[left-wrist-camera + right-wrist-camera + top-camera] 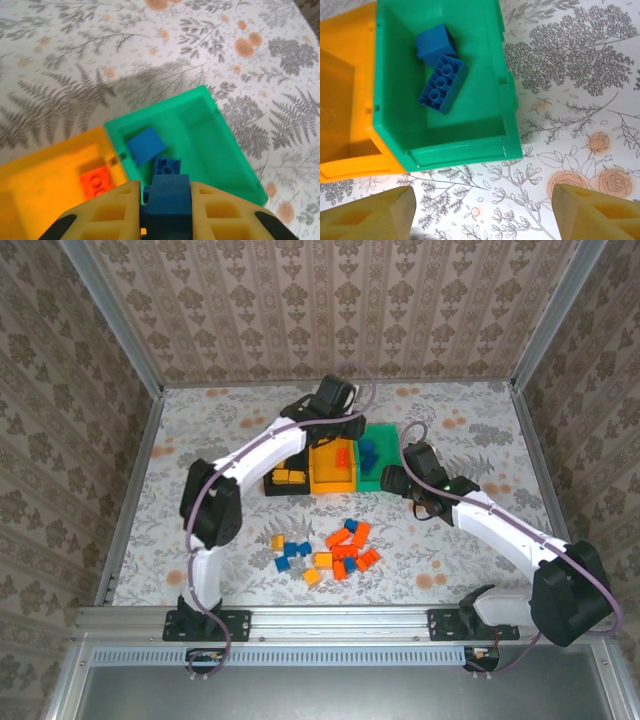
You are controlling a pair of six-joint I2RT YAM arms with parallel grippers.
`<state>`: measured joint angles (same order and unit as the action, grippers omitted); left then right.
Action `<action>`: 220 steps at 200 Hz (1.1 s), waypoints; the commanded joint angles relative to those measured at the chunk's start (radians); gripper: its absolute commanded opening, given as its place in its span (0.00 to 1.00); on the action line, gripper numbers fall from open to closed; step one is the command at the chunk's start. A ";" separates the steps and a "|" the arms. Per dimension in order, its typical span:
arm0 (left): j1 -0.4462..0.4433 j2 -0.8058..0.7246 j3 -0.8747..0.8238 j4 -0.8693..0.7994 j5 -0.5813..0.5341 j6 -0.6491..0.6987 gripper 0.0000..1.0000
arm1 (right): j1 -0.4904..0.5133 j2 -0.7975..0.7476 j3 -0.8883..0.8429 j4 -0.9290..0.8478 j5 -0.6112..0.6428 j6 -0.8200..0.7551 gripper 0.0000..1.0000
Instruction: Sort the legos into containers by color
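While the left pincer [167, 220] is clenched on a blue brick [170, 197] above the edge of the green bin [205, 135], the sorting is, as I judge, less than half done. Two blue bricks [440, 82] lie inside the green bin, a red-orange brick [96, 182] lies in the yellow-orange bin [50, 175], and some yellow bricks [290, 476] are in the black bin [272, 486]. Most legos wait in a mixed pile [335, 550] on the counter [450, 430]. The right pincer [482, 210] hangs released and empty near the green bin.

table [200, 420]: floral-patterned | containers [330, 480]: centre, joined row | legos [350, 540]: loose pile nearer front
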<state>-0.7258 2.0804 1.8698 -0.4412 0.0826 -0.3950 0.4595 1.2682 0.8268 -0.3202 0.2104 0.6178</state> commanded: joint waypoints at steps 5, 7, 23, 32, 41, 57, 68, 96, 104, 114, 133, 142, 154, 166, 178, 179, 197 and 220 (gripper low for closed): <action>-0.009 0.098 0.137 -0.046 0.064 0.029 0.23 | -0.010 -0.039 -0.030 -0.023 0.031 0.020 0.74; -0.009 0.105 0.146 -0.049 0.065 0.029 0.23 | -0.011 -0.039 -0.030 -0.022 0.030 0.020 0.74; -0.013 0.154 0.201 -0.068 0.081 0.031 0.24 | -0.014 -0.049 -0.038 -0.023 0.032 0.020 0.74; -0.015 0.173 0.228 -0.077 0.092 0.032 0.26 | -0.016 -0.052 -0.040 -0.025 0.032 0.019 0.74; -0.019 0.188 0.250 -0.088 0.096 0.032 0.30 | -0.018 -0.053 -0.040 -0.027 0.030 0.018 0.74; -0.021 0.204 0.279 -0.103 0.097 0.033 0.44 | -0.018 -0.057 -0.040 -0.030 0.026 0.015 0.74; -0.021 0.201 0.284 -0.103 0.097 0.028 0.53 | -0.018 -0.061 -0.040 -0.032 0.024 0.016 0.74; -0.019 0.160 0.275 -0.096 0.097 0.014 0.66 | -0.018 -0.079 -0.041 -0.036 -0.010 0.003 0.75; -0.017 0.135 0.260 -0.088 0.101 0.009 0.69 | -0.018 -0.079 -0.039 -0.039 -0.032 -0.006 0.75; -0.015 0.090 0.221 -0.065 0.104 -0.004 0.72 | -0.017 -0.079 -0.038 -0.039 -0.074 -0.021 0.76; -0.006 -0.030 0.083 0.013 0.102 -0.025 0.77 | -0.003 -0.073 -0.048 -0.040 -0.152 -0.050 0.77; 0.003 -0.107 -0.008 0.057 0.103 -0.039 0.78 | 0.012 -0.070 -0.055 -0.039 -0.182 -0.064 0.78; 0.018 -0.211 -0.139 0.121 0.102 -0.060 0.81 | 0.043 -0.065 -0.064 -0.041 -0.209 -0.080 0.79; 0.033 -0.319 -0.271 0.167 0.097 -0.079 0.84 | 0.088 -0.055 -0.071 -0.040 -0.224 -0.098 0.79; 0.049 -0.426 -0.403 0.201 0.087 -0.100 0.92 | 0.138 -0.026 -0.061 -0.067 -0.225 -0.113 0.79; 0.050 -0.435 -0.413 0.203 0.087 -0.102 0.96 | 0.144 -0.023 -0.060 -0.071 -0.225 -0.114 0.79; 0.052 -0.587 -0.589 0.222 0.052 -0.111 1.00 | 0.217 0.024 -0.055 -0.104 -0.201 -0.109 0.79; 0.045 -0.752 -0.771 0.182 -0.017 -0.102 1.00 | 0.287 0.077 -0.072 -0.099 -0.168 -0.077 0.80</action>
<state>-0.6670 1.4395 1.2507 -0.2539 0.1337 -0.4793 0.6930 1.3018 0.7704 -0.3710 0.0242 0.5320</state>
